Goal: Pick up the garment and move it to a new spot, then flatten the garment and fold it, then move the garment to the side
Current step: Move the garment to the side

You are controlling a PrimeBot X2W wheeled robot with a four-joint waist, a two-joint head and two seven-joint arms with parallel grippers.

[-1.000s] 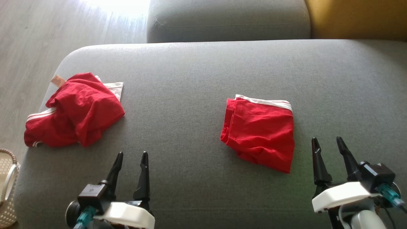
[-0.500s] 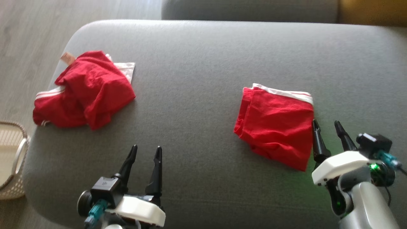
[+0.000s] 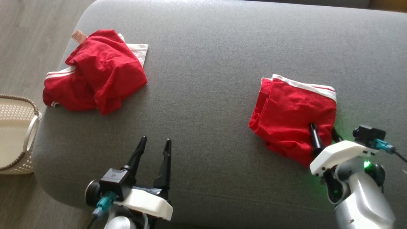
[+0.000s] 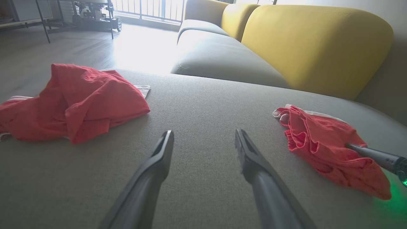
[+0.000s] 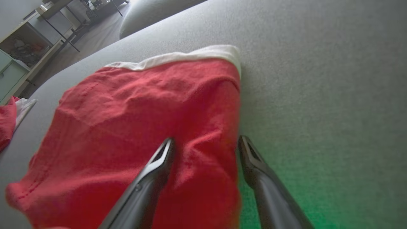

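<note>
Grey sofa seat (image 3: 203, 47): folded red garment (image 3: 292, 108) is laid toward its right side. Right gripper (image 3: 323, 128) is spread wide with nothing held, set astride the cloth's right edge. Left gripper (image 3: 156, 139) is wide and empty. All layers should be pinched together, so the fold is kept.

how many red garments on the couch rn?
2. One crumpled garment at the left end of the cushion, near the basket; one folded garment on the right, its edge inside the open right gripper. None seems hidden.
</note>
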